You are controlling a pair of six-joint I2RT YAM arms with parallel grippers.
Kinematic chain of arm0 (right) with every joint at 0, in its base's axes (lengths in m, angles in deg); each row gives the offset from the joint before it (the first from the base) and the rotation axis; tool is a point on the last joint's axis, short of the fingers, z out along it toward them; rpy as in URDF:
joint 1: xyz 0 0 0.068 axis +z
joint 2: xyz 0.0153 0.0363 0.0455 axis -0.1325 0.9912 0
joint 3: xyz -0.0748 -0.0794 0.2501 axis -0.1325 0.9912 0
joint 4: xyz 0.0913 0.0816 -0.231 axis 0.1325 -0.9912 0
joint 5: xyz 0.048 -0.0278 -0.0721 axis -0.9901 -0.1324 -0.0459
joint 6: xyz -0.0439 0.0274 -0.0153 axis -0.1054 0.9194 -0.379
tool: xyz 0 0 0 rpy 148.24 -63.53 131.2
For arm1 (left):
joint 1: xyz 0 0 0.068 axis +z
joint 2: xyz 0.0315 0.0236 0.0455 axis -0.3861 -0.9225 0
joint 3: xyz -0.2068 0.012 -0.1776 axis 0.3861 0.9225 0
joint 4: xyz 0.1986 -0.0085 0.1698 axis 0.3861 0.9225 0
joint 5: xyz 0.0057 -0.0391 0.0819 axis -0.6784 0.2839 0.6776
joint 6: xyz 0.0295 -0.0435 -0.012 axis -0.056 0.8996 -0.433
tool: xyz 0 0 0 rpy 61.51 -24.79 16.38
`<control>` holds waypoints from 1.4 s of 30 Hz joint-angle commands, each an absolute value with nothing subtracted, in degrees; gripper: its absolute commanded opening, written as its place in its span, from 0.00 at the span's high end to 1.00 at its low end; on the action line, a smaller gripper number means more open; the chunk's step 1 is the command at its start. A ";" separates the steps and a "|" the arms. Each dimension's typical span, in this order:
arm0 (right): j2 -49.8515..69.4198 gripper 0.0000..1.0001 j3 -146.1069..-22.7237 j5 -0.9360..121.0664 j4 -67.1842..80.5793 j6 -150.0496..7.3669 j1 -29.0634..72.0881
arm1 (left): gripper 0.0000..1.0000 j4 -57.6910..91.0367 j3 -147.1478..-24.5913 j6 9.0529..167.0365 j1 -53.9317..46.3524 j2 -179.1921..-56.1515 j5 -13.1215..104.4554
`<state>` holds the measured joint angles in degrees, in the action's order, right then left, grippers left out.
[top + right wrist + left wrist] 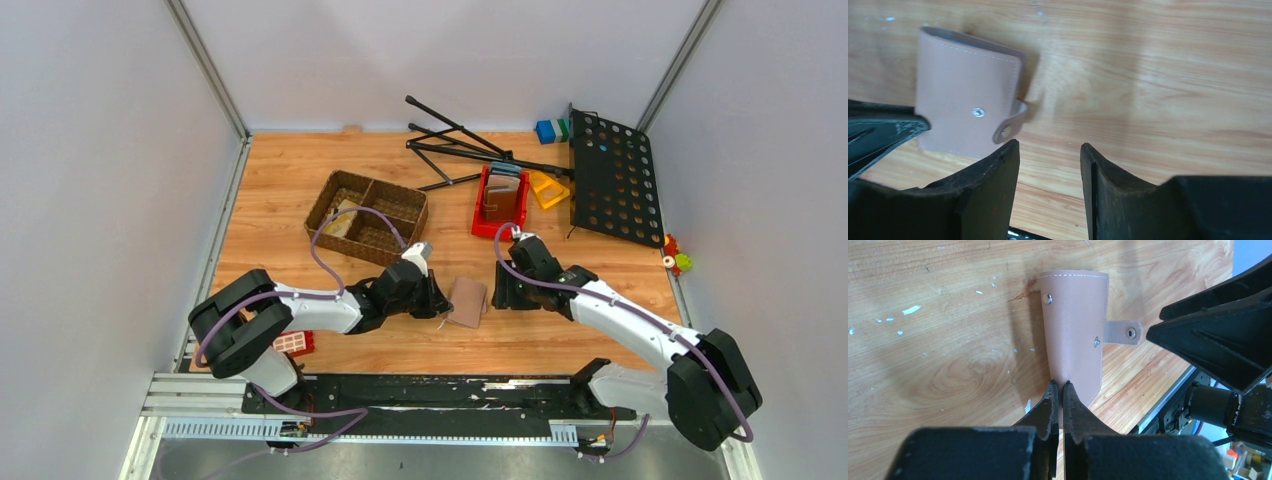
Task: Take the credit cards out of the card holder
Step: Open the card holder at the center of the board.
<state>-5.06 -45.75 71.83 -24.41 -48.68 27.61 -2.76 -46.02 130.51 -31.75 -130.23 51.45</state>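
The card holder (467, 301) is a taupe-brown bifold lying folded on the wooden table between my two arms. Its snap tab (1123, 332) hangs unfastened at the side. It also shows in the left wrist view (1075, 330) and the right wrist view (965, 95). My left gripper (440, 303) (1059, 385) is shut, pinching the holder's near edge. My right gripper (506, 288) (1048, 145) is open and empty, low over bare wood just right of the holder. The credit cards are hidden.
A brown woven basket (366, 216) stands behind the left arm. A red bin (500, 200) with wallets, a yellow piece (548, 187), a black perforated music stand (612, 175) and its legs (460, 140) lie at the back right. A red toy (293, 343) sits by the left base.
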 commanded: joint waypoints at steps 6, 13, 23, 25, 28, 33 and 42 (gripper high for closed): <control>-5.07 0.26 -42.02 54.87 -8.61 -44.50 26.43 | 1.00 -3.09 -45.62 129.11 -32.26 -128.01 51.72; -1.31 0.34 -42.97 59.16 -10.69 -45.34 26.40 | 1.00 -3.81 -45.85 129.37 -32.66 -128.99 51.18; 3.38 0.98 -44.65 61.32 -12.93 -46.38 26.47 | 0.97 -0.58 -45.78 128.04 -32.66 -127.95 53.04; 1.30 1.00 -44.34 60.11 -12.17 -46.75 26.40 | 0.90 3.61 -46.67 126.51 -32.65 -127.08 54.63; -2.68 1.00 -43.54 58.00 -11.37 -47.09 26.40 | 0.71 9.30 -47.82 123.23 -32.62 -125.22 57.95; -6.94 1.00 -43.22 52.75 -10.29 -48.41 26.41 | 0.44 12.10 -48.96 117.73 -32.85 -122.38 56.33; -5.78 1.00 -45.06 49.95 -10.99 -50.01 26.49 | 0.03 8.09 -51.74 115.24 -32.84 -121.95 48.62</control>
<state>-6.15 -42.91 52.20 -12.19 -48.44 26.56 10.00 -47.81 117.46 -32.56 -121.99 51.34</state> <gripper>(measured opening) 0.047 0.961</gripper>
